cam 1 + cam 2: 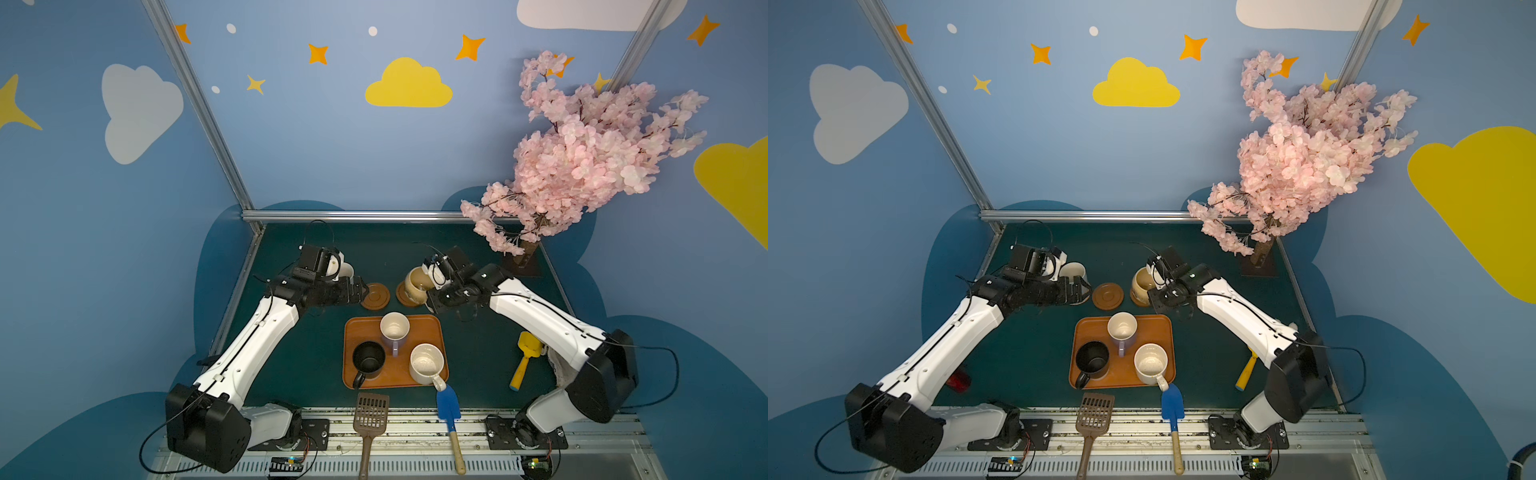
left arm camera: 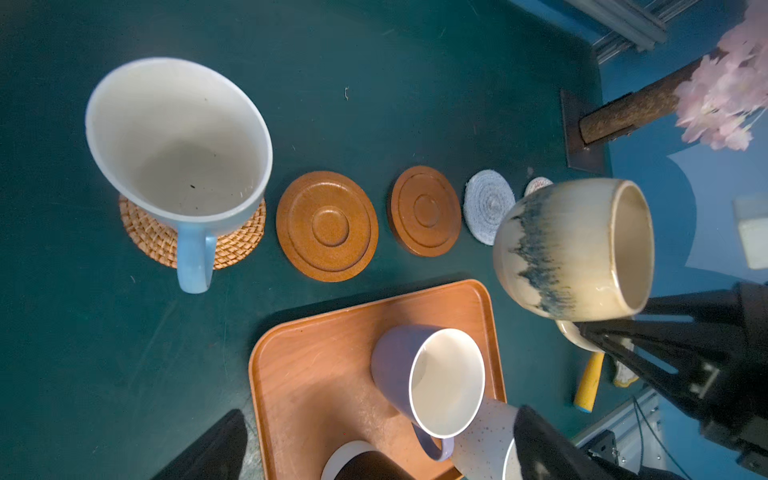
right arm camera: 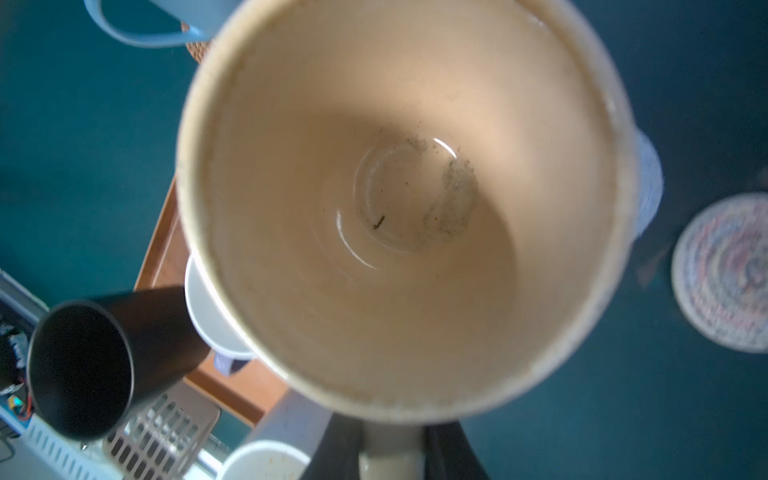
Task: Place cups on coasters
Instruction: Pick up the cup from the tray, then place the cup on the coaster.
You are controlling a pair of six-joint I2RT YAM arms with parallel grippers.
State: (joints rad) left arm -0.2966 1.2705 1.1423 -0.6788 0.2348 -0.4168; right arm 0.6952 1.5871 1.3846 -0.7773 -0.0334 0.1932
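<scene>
My right gripper is shut on the handle of the tan-yellow cup, which hangs tilted over a dark wood coaster. The light blue cup stands on the rattan coaster. My left gripper is open beside it, holding nothing. Another wood coaster lies bare, as do the grey rope coaster and the cream rope coaster. The lavender cup, black cup and cream cup stand on the orange tray.
A brown slotted spatula and a blue trowel lie at the table's front edge. A yellow scoop lies under the right arm. A pink blossom tree stands at the back right corner.
</scene>
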